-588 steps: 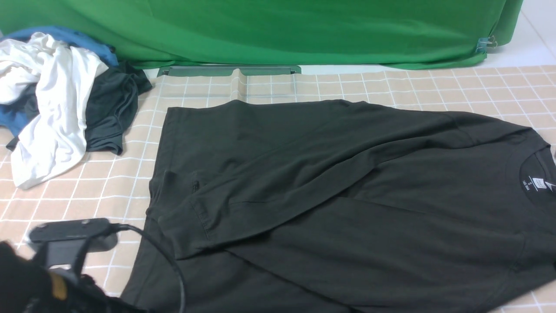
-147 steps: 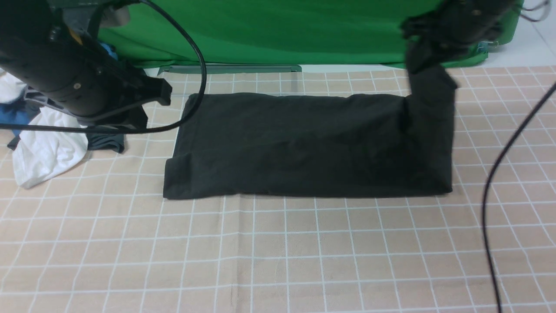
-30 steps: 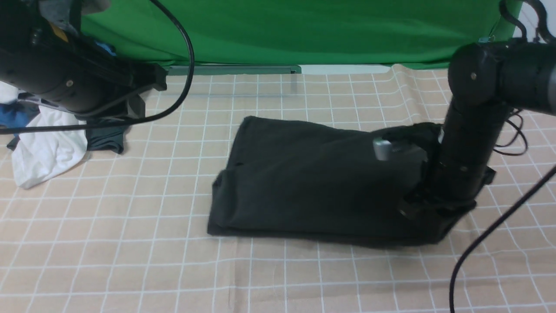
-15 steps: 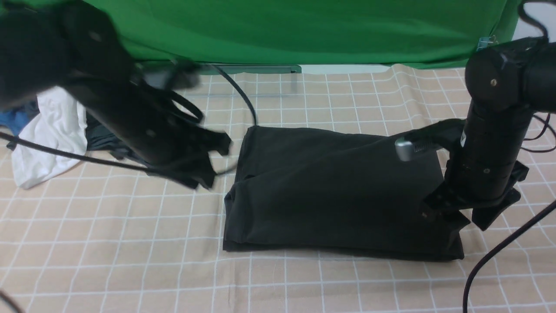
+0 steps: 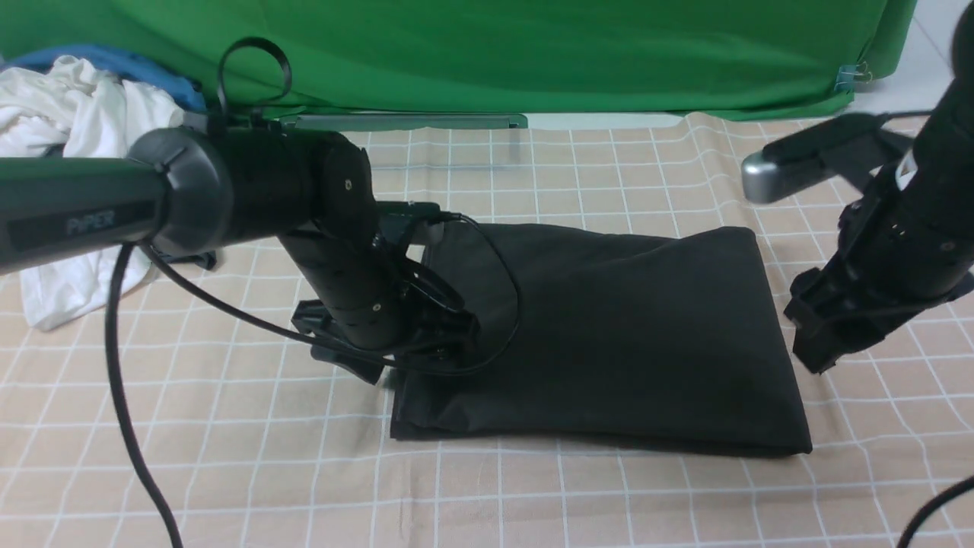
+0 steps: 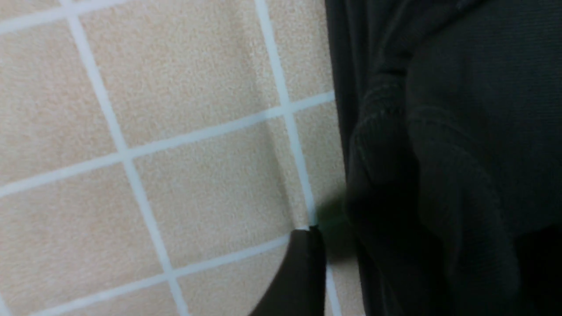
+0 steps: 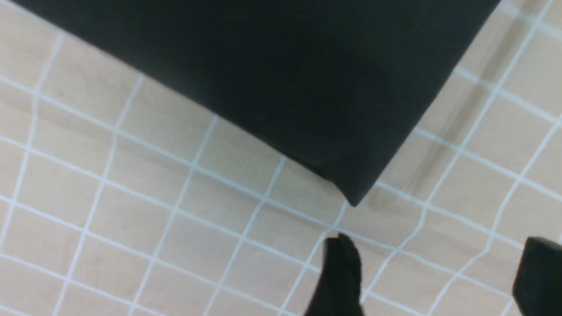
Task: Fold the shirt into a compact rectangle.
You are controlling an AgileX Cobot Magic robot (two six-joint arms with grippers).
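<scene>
**Folded black shirt on checked counter, both end effectors released**

Item 1. The shirt (image 5: 609,335): black, folded into a roughly rectangular stack, lying flat near the middle of the counter (image 5: 228,457). The counter is covered with a beige cloth printed with a white grid. The shirt's near edge runs slightly askew to the grid lines. In the left wrist view the shirt (image 6: 448,131) shows bunched layers and a stitched hem at its left edge. In the right wrist view one sharp folded corner of the shirt (image 7: 281,74) lies flat on the cloth.

Item 2. Left end effector (image 5: 396,358): lowered at the shirt's left edge, close to the counter, with the arm and a looped black cable crossing over the fabric. Only one finger (image 6: 298,272) shows in the wrist view, on bare cloth just beside the shirt edge; the jaws stand apart and nothing is held.

Item 3. Right end effector (image 5: 818,354): raised just beside the shirt's right edge, clear of the fabric. In the wrist view its two fingers (image 7: 342,276) are spread wide over bare cloth, empty, near the folded corner.

Item 4. Pile of clothes (image 5: 84,144): white and blue garments heaped at the far left of the counter, well apart from the shirt.

Item 5. Green backdrop (image 5: 487,53): draped along the far side of the counter.
</scene>
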